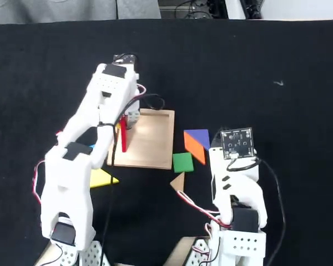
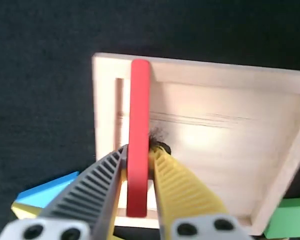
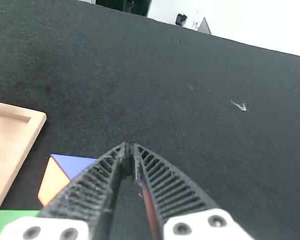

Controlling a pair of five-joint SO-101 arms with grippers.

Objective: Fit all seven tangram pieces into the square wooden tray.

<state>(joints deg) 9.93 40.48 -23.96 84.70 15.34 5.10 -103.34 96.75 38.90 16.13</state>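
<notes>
My left gripper (image 2: 138,152) is shut on a red tangram piece (image 2: 139,135) that stands on edge over the side of the square wooden tray (image 2: 205,75). From above, the red piece (image 1: 123,137) sits upright at the left part of the tray (image 1: 155,149). My right gripper (image 3: 128,150) is shut with nothing in it, hovering above the black cloth right of the tray. A blue triangle (image 1: 200,134), an orange parallelogram (image 1: 195,147), a green square (image 1: 182,162) and a wood-coloured triangle (image 1: 178,180) lie right of and below the tray. A yellow triangle (image 1: 104,178) lies to its lower left.
A light blue piece (image 2: 47,190) lies just outside the tray beside the yellow one, partly hidden under the left arm (image 1: 77,160). The right arm (image 1: 237,183) stands beside the loose pieces. Black cloth covers the table (image 1: 277,83); its far and right parts are open.
</notes>
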